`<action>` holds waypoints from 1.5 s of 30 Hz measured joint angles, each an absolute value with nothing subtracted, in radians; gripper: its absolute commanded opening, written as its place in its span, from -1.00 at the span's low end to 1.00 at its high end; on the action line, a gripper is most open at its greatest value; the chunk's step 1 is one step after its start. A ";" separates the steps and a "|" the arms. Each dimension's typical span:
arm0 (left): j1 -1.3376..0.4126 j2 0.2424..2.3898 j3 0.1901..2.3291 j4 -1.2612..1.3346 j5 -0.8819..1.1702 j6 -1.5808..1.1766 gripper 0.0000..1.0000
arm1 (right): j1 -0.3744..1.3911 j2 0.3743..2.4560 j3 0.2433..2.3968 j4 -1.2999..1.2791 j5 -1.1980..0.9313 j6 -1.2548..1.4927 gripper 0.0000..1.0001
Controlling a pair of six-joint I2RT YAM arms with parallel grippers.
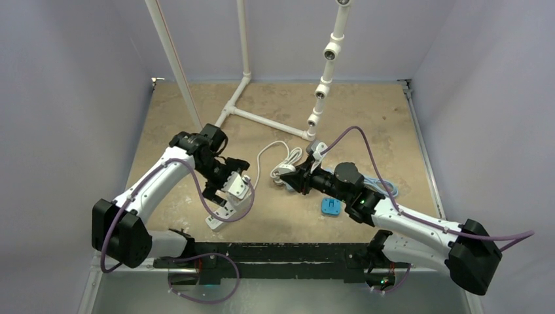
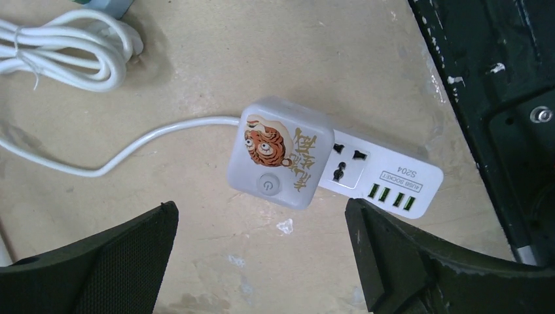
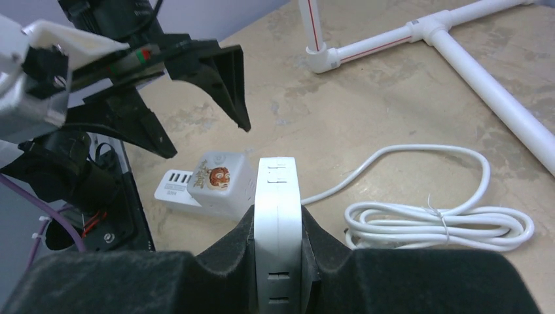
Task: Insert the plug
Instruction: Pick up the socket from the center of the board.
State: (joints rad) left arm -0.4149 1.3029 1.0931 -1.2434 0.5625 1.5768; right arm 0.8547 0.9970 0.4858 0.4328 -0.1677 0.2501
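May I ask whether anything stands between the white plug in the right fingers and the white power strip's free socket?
The white tiger-print cube on the white power strip sits between the white plug and the socket, and the open left fingers hover above.

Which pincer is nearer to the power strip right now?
Left. The left pincer hovers open directly over the power strip; the right pincer sits off to the side, apart from it, shut on a white plug.

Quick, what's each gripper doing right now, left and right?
Left gripper: open, holding nothing.
Right gripper: closed on the white plug.
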 measured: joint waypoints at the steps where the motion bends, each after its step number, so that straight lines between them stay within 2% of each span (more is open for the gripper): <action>1: -0.415 1.313 1.089 -1.243 0.562 1.609 0.98 | 0.855 1.002 0.486 0.447 -0.168 0.245 -1.00; 9: -0.427 1.336 0.987 -1.203 0.572 1.777 0.98 | 0.855 1.011 0.442 0.538 -0.169 0.233 -1.00; 18: -0.461 1.387 0.949 -1.124 0.625 1.787 0.98 | 0.855 1.030 0.385 0.606 -0.170 0.216 -1.00; 19: -0.463 1.405 0.949 -1.114 0.629 1.781 0.93 | 0.855 1.035 0.378 0.624 -0.171 0.215 -1.00; 22: -0.465 1.455 0.950 -1.086 0.633 1.761 0.56 | 0.855 1.071 0.349 0.697 -0.172 0.215 -1.00; 24: -0.465 1.486 0.950 -1.069 0.632 1.738 0.13 | 0.855 1.105 0.324 0.755 -0.175 0.213 -1.00; 25: -0.465 1.498 0.953 -1.064 0.630 1.720 -0.04 | 0.855 1.125 0.315 0.784 -0.176 0.208 -1.00; 26: -0.465 1.507 0.954 -1.058 0.630 1.705 -0.13 | 0.855 1.145 0.308 0.808 -0.179 0.202 -1.00; 35: -0.414 1.555 0.996 -0.933 0.634 1.504 -0.57 | 0.857 1.349 0.309 1.037 -0.232 0.113 -1.00; 39: -0.347 1.564 0.996 -0.891 0.662 1.443 -0.66 | 0.857 1.478 0.326 1.142 -0.275 0.091 -1.00; 45: -0.237 1.580 0.995 -0.876 0.749 1.380 -0.70 | 0.857 1.667 0.366 1.318 -0.352 0.093 -1.00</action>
State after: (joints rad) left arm -0.2375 1.5803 0.9955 -0.8764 0.7486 1.3800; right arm 0.8574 1.6669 0.3660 1.3182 -0.3515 0.0925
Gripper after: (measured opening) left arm 0.585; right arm 0.223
